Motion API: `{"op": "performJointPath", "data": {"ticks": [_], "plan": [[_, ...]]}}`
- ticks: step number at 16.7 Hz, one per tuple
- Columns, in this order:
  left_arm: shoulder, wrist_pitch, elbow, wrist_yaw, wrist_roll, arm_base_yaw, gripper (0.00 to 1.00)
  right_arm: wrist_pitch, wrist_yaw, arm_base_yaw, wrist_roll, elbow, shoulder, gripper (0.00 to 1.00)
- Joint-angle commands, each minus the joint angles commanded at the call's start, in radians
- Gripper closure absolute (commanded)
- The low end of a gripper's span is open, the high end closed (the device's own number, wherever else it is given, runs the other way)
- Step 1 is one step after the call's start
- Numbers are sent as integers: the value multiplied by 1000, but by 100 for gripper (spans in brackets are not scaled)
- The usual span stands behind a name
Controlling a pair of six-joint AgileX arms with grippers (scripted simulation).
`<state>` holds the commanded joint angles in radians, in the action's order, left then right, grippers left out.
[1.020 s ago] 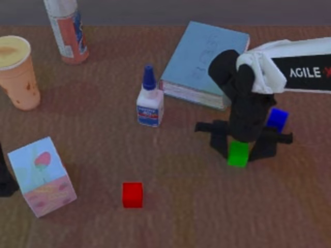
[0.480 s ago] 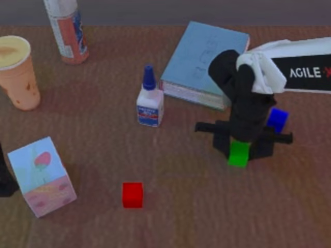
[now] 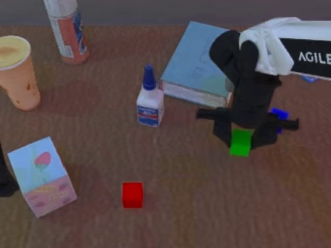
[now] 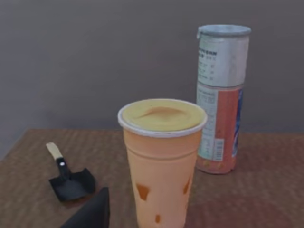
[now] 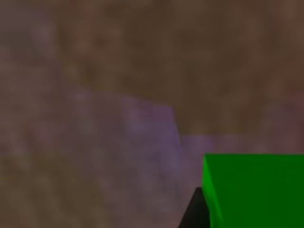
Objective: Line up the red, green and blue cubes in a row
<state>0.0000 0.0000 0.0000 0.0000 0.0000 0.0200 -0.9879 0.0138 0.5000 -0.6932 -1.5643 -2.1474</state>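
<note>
**Green cube in the grip, no row laid out so far**

Nearest the bottom edge of the top view, the small bright red cube (image 3: 132, 195) is sitting alone on the brown wood-grain table (image 3: 186, 217), untouched as far as I can judge. At about two o'clock from it, the right gripper (image 3: 241, 140) is clamping the small bright green cube (image 3: 240, 142) between its black fingers, and the right wrist view is showing that cube's green face (image 5: 254, 190) with table well below it, so the cube seems to be lifted clear (a judgement, not a certainty). Just beyond, at about two o'clock from the green cube, the small deep blue cube (image 3: 280, 114) is peeking out from behind the gripper, mostly hidden.

By my reading, none of the three is lining up yet: green needs placing, and blue remains to be fetched.

The right arm is reaching in from the table's right, wrist pointing downward. The left arm is idling at the left edge; I cannot tell its gripper's state.
</note>
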Motion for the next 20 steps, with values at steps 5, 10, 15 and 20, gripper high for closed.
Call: {"op": "performJointPath", "data": {"ticks": [5, 10, 15, 20], "plan": [[0, 0, 0, 0, 0, 0, 0, -75, -1, 2, 2, -47, 41, 100], [0, 0, 0, 0, 0, 0, 0, -80, -2, 36, -18, -49, 40, 100], [0, 0, 0, 0, 0, 0, 0, -113, -4, 231, -109, -61, 58, 100], [0, 0, 0, 0, 0, 0, 0, -129, -7, 359, -170, -67, 81, 100]]}}
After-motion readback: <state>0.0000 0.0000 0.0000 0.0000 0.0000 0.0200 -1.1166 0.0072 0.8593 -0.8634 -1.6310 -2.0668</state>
